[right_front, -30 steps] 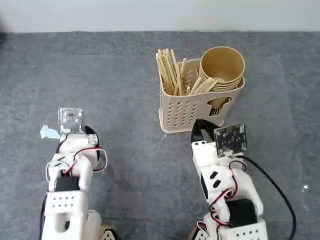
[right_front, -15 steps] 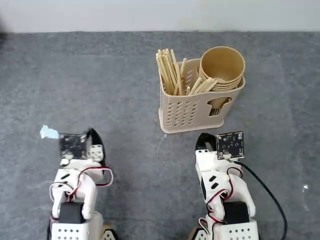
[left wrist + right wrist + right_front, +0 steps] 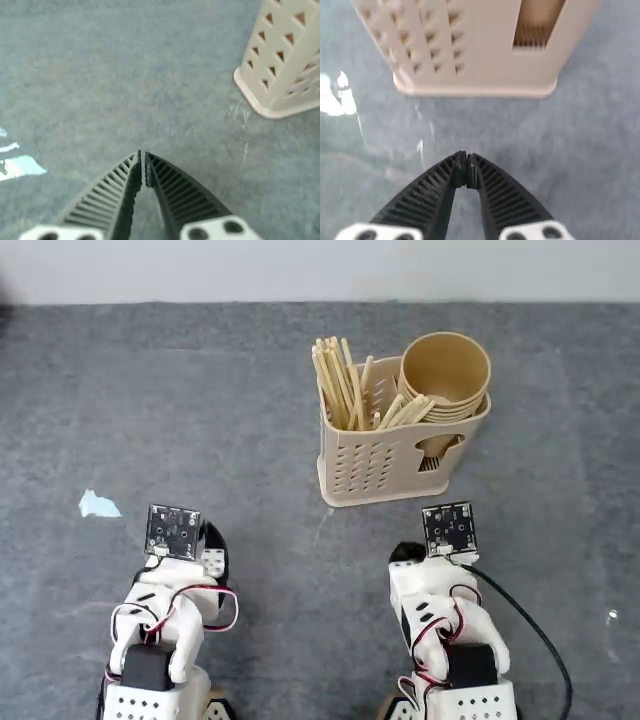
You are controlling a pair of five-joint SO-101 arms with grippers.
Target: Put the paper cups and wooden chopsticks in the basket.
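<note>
Both grippers are closed with nothing between them: our left gripper (image 3: 143, 161) has its ribbed black jaws meeting at the tips above the grey mat (image 3: 125, 75), and our right gripper (image 3: 466, 164) is pinched together the same way. In the high view we see the beige perforated basket (image 3: 372, 468) standing upright on the mat. A nested stack of paper cups (image 3: 445, 368) sits in its right side, and the wooden chopsticks (image 3: 336, 385) stand bunched in its left side, a few of them leaning toward the cups. Our right gripper points at the basket's front wall (image 3: 470, 45), near it but not touching. Our left gripper is well apart from the basket, between it and a pale blue scrap (image 3: 98, 505) lying on the mat.
</note>
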